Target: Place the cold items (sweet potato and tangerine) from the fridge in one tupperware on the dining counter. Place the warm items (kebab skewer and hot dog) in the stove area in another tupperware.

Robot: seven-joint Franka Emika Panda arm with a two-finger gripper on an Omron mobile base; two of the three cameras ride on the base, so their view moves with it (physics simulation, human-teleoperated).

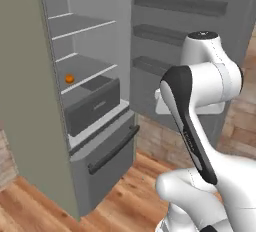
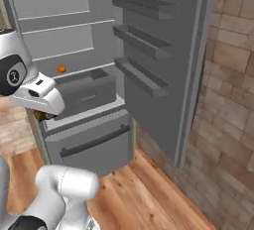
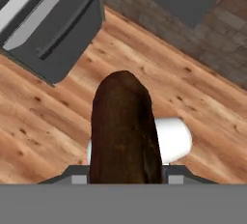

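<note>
- The fridge (image 1: 95, 106) stands open, its door swung wide so that the shelves and the grey drawer (image 1: 92, 107) can be reached from the front.
- The tangerine (image 1: 69, 78) sits alone on the shelf just above the drawer, toward the front; the right base view shows it in the same spot (image 2: 61, 68). It is untouched and well apart from the arm.
- The sweet potato (image 3: 125, 131) fills the middle of the hand view, a dark brown lumpy length rising from between the jaws. Below it lie the wood floor (image 3: 43, 121) and a corner of the fridge's bottom drawer front (image 3: 58, 30).
- The gripper (image 3: 125, 182) has its jaws pinching the sweet potato, partly closed around its width. The fingertips themselves are hidden behind it, so the exact contact cannot be told.
- In the right base view the hand (image 2: 42, 97) hangs outside the fridge, in front of the drawer's left edge, with a dark speck under it that is probably the sweet potato's end.
- Holding it clear of the shelves and over open floor suits carrying: nothing can snag it as the base drives off.
- My judgement: the first cold item is out and ready for the trip to a tray on the dining table; the tangerine waits for a second visit.
- Risk: a long, uneven root held near one end may swing or slip.
</note>
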